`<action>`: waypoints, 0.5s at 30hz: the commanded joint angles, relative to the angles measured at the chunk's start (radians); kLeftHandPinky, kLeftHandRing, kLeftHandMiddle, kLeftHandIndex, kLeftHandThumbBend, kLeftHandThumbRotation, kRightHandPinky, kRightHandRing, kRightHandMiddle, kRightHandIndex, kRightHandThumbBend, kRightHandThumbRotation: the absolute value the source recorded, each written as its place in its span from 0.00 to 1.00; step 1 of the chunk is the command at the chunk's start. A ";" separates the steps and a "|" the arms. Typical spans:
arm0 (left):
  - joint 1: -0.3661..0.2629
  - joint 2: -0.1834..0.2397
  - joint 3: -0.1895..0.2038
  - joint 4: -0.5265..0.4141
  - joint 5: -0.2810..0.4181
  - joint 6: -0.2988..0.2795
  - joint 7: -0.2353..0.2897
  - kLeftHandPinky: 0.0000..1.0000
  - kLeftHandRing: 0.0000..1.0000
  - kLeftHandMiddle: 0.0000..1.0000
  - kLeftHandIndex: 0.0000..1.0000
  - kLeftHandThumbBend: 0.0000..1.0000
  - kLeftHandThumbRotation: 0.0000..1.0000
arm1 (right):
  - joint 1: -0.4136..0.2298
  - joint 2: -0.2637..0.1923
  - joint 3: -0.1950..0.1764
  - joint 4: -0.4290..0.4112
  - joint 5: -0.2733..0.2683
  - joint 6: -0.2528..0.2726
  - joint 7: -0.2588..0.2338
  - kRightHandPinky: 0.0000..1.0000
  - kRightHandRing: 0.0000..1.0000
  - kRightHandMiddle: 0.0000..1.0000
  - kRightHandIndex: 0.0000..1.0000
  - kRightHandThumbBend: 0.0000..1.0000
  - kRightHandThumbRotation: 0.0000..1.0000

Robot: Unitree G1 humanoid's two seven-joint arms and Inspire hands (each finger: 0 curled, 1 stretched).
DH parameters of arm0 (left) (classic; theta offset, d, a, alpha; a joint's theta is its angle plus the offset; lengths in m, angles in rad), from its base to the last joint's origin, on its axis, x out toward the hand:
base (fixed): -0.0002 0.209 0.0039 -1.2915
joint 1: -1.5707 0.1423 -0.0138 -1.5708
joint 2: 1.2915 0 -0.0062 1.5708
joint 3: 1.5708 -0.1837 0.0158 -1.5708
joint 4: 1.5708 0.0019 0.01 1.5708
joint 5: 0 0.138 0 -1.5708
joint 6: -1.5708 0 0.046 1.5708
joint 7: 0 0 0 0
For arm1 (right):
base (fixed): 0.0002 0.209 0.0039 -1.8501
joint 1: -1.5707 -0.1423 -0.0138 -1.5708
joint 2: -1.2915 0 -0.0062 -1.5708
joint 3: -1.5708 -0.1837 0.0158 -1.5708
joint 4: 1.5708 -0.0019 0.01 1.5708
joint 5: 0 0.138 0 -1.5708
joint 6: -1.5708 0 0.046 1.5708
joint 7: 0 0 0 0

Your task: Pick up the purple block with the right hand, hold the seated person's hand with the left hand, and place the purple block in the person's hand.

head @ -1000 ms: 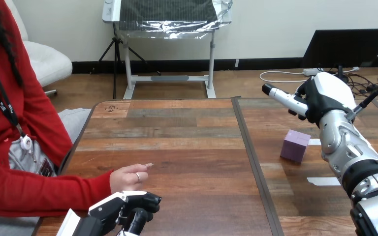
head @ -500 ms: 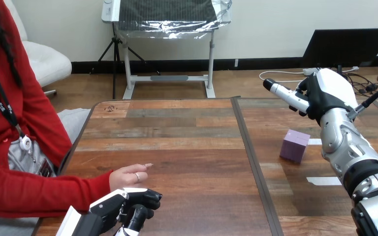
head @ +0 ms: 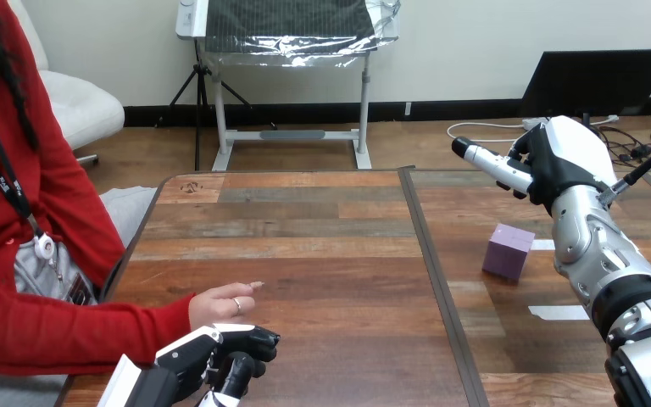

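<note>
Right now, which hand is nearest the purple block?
The robot's right hand, raised just beyond the block at the right. The robot's left hand and the person's hand are far off at the left.

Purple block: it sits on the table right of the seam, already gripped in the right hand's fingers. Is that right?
No. The head view shows the purple block on the table right of the seam, but not gripped: the right hand hangs above and beyond it, fingers clear of the block.

Nothing legible from my end, small stamp (head: 191, 186) on the wooden table (head: 305, 254), far left corner, too faint to read
</note>
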 commanded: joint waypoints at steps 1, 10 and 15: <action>-0.045 0.001 -0.005 -0.003 0.010 -0.010 0.013 0.56 0.64 0.66 0.65 0.43 0.90 | -0.081 -0.023 0.003 -0.019 -0.003 0.017 0.047 0.16 0.20 0.27 0.30 0.78 0.94; -0.046 0.001 -0.005 -0.001 0.010 -0.013 0.013 0.55 0.63 0.66 0.65 0.44 0.91 | -0.092 -0.029 0.022 -0.017 -0.016 0.062 0.171 0.28 0.38 0.44 0.51 0.80 0.99; -0.044 0.000 -0.006 -0.002 0.008 -0.015 0.014 0.55 0.63 0.65 0.64 0.43 0.91 | -0.087 -0.034 0.036 -0.017 -0.027 0.066 0.212 0.37 0.50 0.55 0.63 0.82 1.00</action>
